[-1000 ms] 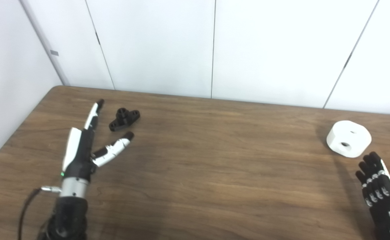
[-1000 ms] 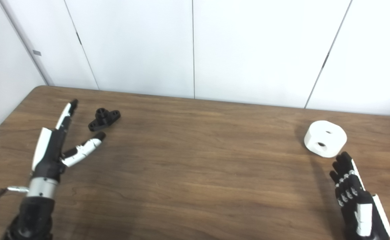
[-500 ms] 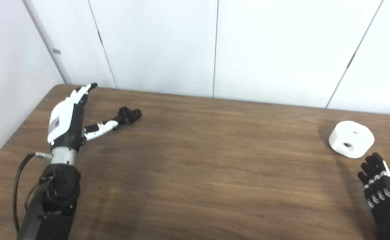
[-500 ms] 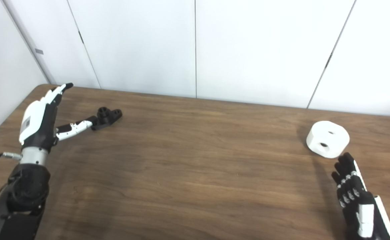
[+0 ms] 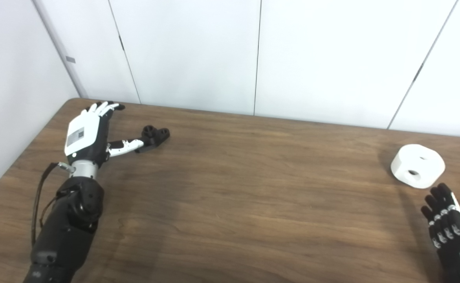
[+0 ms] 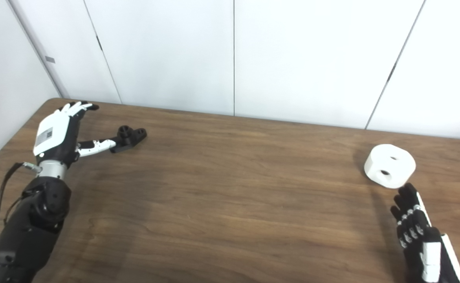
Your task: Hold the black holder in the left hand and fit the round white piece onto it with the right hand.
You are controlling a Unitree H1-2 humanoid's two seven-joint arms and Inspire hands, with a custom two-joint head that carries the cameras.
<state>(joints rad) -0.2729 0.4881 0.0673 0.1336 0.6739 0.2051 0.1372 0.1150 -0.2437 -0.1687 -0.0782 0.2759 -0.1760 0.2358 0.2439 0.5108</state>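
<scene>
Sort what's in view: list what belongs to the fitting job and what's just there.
Job:
- black holder, on the table by the left thumb
- white piece, near the table's right end
- left hand, open
- right hand, open, holding nothing

Just there:
- table
- wall panels

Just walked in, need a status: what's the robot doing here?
Nothing is picked up yet. The left hand is open beside the black holder on the table, thumb tip at the holder's near end. The right hand waits open, just short of the round white piece, not touching it.
</scene>
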